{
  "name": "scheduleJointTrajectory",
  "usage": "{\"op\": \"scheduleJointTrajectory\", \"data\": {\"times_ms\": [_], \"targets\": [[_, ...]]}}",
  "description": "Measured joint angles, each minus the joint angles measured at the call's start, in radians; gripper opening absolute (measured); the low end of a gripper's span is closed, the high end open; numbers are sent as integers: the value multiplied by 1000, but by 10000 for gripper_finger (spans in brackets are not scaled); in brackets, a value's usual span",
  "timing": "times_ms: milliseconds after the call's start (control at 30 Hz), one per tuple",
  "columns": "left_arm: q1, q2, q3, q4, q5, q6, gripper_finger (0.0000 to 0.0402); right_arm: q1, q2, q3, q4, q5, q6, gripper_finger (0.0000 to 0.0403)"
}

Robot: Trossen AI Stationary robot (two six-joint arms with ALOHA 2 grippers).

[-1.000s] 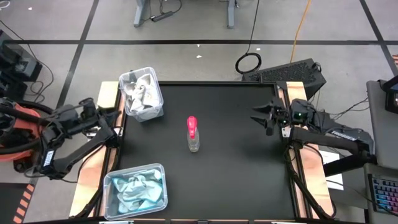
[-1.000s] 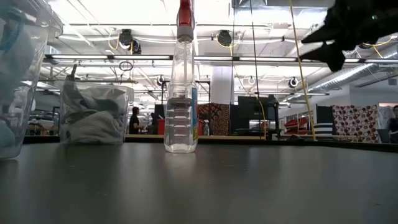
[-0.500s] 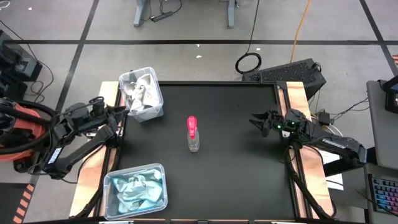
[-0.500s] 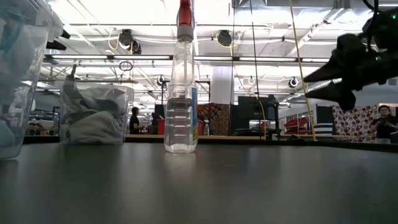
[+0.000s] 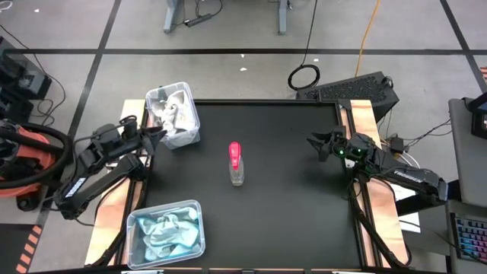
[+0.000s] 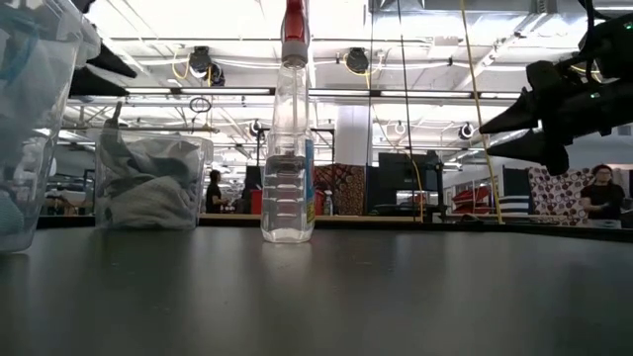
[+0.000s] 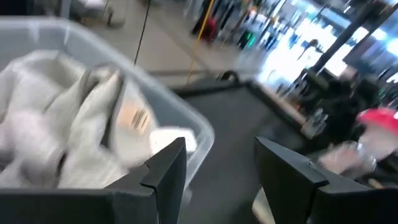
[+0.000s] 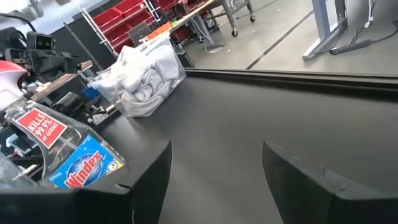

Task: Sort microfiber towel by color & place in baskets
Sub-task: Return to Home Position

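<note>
progress status: the sorting is appearing complete. the grey-white towels point(image 5: 172, 114) are lying bunched inside the far basket point(image 5: 195, 114), at the far left corner of the surface point(image 5: 289, 205). the blue towels point(image 5: 166, 234) are lying inside the near basket point(image 5: 167, 205), at the near left corner. no towel is showing outside the baskets in the high view. judging from this, no sorting step is remaining; the left arm is still moving towards the far basket.

arm status: the left pincer point(image 5: 156, 135) is hovering just beside the far basket at the left edge of the surface, released and grasping nothing; the left wrist view is showing its fingers apart with the basket wall beyond them. the right pincer point(image 5: 317, 145) is hanging over the right edge of the surface, well apart from both baskets, likewise released and empty.

surface: the black surface is carrying one other item, a clear spray bottle point(image 5: 237, 164) with a pink top, standing upright near the centre and apart from both baskets.

room: grey floor with dark tape lines is surrounding the rig. a keyboard point(image 5: 351, 87) is lying off the near right corner and a coiled cable point(image 5: 304, 76) past the far edge, toward the right. in the low view a person point(image 6: 600, 193) is standing in the background under ceiling lights.
</note>
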Motion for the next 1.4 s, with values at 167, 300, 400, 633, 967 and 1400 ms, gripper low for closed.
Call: {"op": "scheduleJointTrajectory", "data": {"times_ms": [167,300,400,633,967,1400], "targets": [[0,-1,-102,257,1,-2,192,0,0,0,0,-1,19,242],[0,-1,-207,428,68,23,192,0,0,0,0,-2,44,242],[0,-1,-295,535,180,19,192,0,0,0,0,-2,57,242],[-30,-1,-437,723,314,-52,191,1,0,0,0,-3,82,242],[-118,0,-456,777,326,-41,191,1,2,0,-1,-7,108,242],[-191,63,-327,684,417,20,191,1,37,1,-3,-33,127,242]]}}
